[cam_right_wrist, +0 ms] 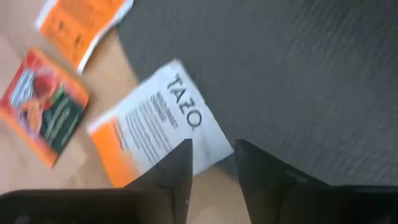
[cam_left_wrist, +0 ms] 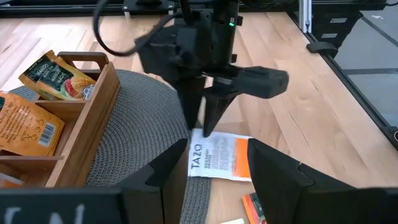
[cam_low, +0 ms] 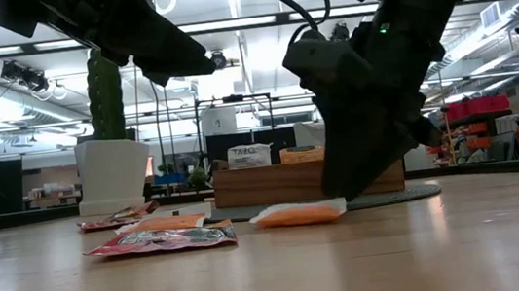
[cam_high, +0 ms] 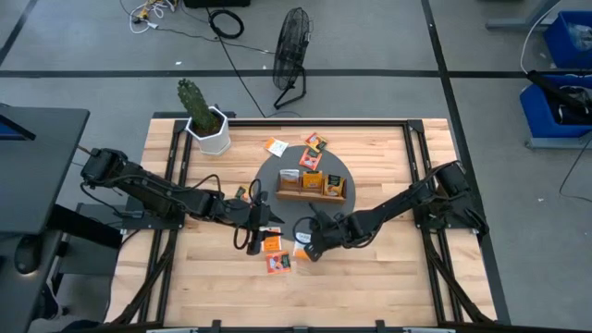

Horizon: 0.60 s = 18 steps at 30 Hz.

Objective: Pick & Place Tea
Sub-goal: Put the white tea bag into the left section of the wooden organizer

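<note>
A white and orange tea sachet marked TAZO lies flat, partly on the edge of the round grey mat and partly on the wood. My right gripper points steeply down at it, open, with its fingertips either side of the sachet's near corner. My left gripper hovers open above the table just left of the mat, holding nothing. The wooden tray on the mat holds several sachets standing upright. My right gripper comes at the TAZO sachet's corner from above, slanting, with one finger on each side of it. The sachet lies flat on mat and table. I cannot tell whether the fingertips touch it.
Two more sachets lie on the wood under and near my left gripper. Others lie beyond the tray. A potted cactus stands at the far left. Black rails run along the table's sides.
</note>
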Available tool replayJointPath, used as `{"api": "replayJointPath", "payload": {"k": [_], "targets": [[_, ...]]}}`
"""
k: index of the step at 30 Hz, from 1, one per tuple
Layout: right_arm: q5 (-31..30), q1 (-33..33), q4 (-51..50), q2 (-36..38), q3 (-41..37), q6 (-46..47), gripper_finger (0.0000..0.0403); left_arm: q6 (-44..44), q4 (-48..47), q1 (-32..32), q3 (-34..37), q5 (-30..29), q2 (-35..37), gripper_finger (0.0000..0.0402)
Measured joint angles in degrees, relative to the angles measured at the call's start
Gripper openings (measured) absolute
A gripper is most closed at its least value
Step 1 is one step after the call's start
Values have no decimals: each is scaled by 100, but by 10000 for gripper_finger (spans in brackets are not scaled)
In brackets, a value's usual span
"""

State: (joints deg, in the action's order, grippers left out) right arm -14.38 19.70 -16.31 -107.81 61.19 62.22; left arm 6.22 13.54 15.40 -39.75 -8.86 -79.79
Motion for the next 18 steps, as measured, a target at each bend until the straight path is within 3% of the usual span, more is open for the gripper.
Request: {"api": "replayJointPath", "payload": {"k": [7, 12, 18], "targets": [[634, 23, -51, 0, 0, 73, 130, -92, 3, -4, 0, 0, 0, 170], [735, -95, 166, 0, 0, -10, 159, -94, 3, -17, 0, -2, 0, 170], [890, -232, 622, -163, 12, -100, 165, -97, -28, -13, -2, 0, 0, 170]]}}
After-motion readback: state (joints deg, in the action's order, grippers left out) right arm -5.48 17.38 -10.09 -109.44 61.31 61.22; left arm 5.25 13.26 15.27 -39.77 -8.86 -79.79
